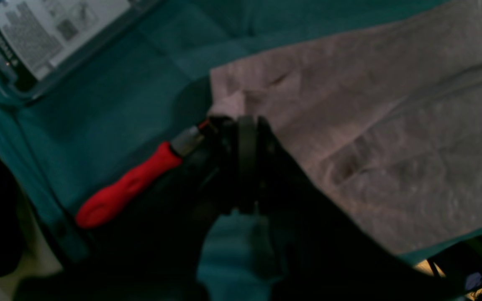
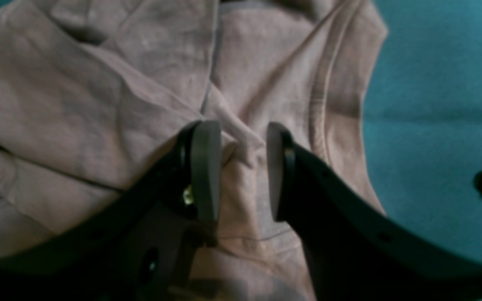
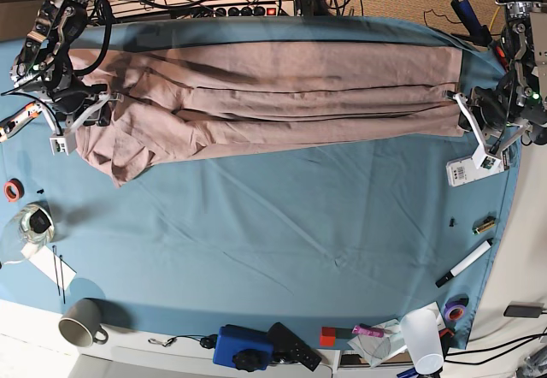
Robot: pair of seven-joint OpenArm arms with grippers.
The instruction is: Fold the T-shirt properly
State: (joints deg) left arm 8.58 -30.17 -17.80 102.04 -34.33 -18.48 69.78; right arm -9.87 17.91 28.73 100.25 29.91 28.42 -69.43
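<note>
**Folding lengthwise: both ends of the shirt in reach**

Lying stretched along the far side of the table, on the blue cloth, the T-shirt has already been narrowed into a long band with several lengthwise creases; one sleeve bulges out loosely at the collar end, on the base view's left.

The right claw hangs over that bunched end with its jaws apart, the grey pads straddling a small ridge of fabric near the ribbed collar but not pinching it (cloth shows plainly between them). The left claw sits at the hem end, by the corner of the shirt; its jaws are clenched, yet the blurred wrist view does not show for certain whether the hem corner is caught between them. A red-handled tool lies on the cloth just beside it, apart from the shirt.

The step in hand looks like taking hold of both ends for the next fold. By my reading, the right claw needs to close on the ridge below it, gathering all layers, and the loose sleeve wants tucking in before the band is folded across its length. Lifting unevenly would likely spill the lengthwise folds open.
</note>
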